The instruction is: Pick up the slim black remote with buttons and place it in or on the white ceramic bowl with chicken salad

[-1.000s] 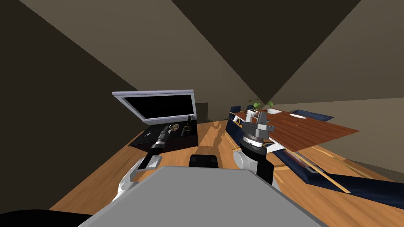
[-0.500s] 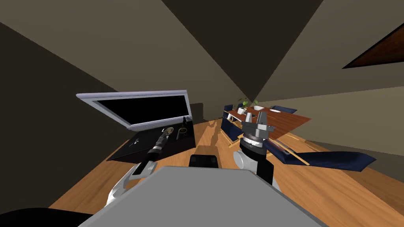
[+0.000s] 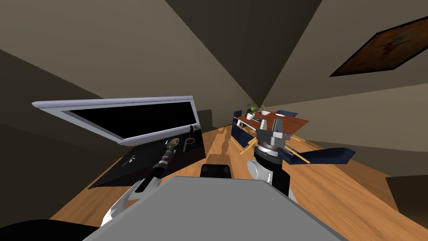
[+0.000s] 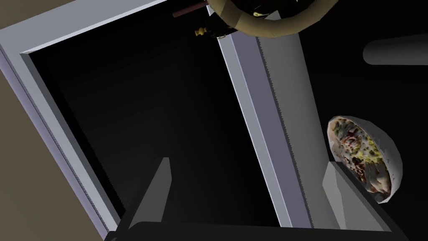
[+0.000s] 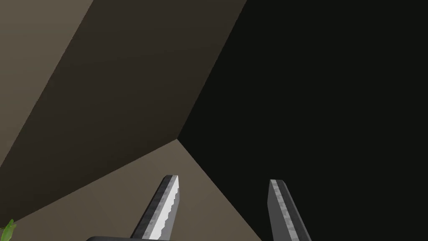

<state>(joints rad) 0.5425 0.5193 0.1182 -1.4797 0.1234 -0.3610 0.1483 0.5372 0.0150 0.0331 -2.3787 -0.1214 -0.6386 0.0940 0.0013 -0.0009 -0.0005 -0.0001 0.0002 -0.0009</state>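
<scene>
A white bowl (image 4: 367, 160) heaped with mixed salad sits on the black TV stand (image 3: 146, 161), just outside one finger of my left gripper (image 4: 247, 162). That gripper is open with nothing between its fingers, and it faces the grey-framed TV screen (image 4: 138, 104). In the head view my left arm reaches out over the stand, with the left gripper (image 3: 169, 147) beside the bowl (image 3: 173, 142). My right gripper (image 3: 271, 122) is raised in front of my chest, open and empty, as its wrist view also shows (image 5: 224, 180).
A tan ring-shaped object (image 3: 189, 142) and a slim dark upright piece (image 3: 192, 127) stand on the stand beyond the bowl. A wooden dining table (image 3: 288, 122) with a plant and blue chairs (image 3: 322, 155) lies ahead right across the wooden floor. A picture (image 3: 384, 46) hangs right.
I have moved: the TV and stand now spread wider to the left, and the dining table looks smaller and farther. A wall picture has come into view. My right arm holds its pose; the left has shifted outward and lower.
</scene>
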